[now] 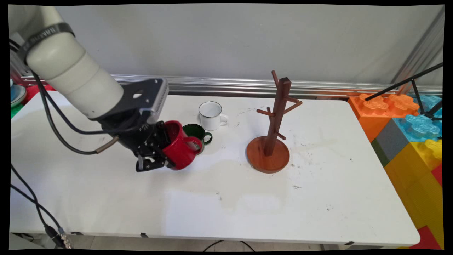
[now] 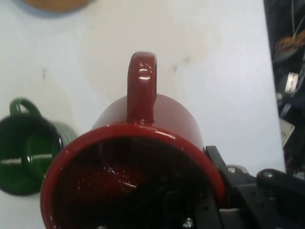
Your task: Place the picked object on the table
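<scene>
Jaws: my jaws (image 1: pixel 155 161) are clamped on the wall of the red mug (image 1: pixel 180 150), one finger inside it and one outside against its side.
Red mug: I hold it tilted, mouth turned up toward my wrist; in the hand view its rim fills the lower frame and its handle (image 2: pixel 141 86) points away from me. Whether its base touches the bench (image 1: pixel 226 202) I cannot tell.
Green mug: a dark green mug (image 1: pixel 196 132) stands on the bench just behind the red one, partly hidden by it, with its handle to the picture's right in the main view.
White mug: a white enamel mug (image 1: pixel 211 115) with a dark rim stands upright just beyond the green one, handle to the right.
Mug tree: a brown wooden mug tree (image 1: pixel 270 141) with a round base and bare pegs stands well apart to the right.
Bench edge: big coloured blocks (image 1: pixel 407 131) are stacked by the right end.
</scene>
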Available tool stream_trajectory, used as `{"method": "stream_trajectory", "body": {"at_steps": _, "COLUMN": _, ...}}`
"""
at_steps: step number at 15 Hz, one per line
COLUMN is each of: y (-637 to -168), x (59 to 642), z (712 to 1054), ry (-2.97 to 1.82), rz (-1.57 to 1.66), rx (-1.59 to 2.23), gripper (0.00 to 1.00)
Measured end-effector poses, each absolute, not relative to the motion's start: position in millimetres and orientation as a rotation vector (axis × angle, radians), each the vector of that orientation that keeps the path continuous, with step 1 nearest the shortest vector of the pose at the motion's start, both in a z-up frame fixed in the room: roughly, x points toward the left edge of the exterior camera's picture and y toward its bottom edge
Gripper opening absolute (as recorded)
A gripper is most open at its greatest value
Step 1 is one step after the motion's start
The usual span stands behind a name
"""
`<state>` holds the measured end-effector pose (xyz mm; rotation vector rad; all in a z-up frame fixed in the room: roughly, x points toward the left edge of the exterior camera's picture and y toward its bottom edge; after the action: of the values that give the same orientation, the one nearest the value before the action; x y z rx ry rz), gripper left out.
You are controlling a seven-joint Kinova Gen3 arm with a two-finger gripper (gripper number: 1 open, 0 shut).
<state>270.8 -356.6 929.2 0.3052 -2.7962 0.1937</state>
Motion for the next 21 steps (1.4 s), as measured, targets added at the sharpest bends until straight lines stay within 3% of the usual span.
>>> {"method": "stream_trajectory", "body": {"at_steps": 21, "y": -389, "x": 229, "z": 832, "ry": -2.888, "rz": 0.110, "rx": 0.517, "gripper": 0.00}}
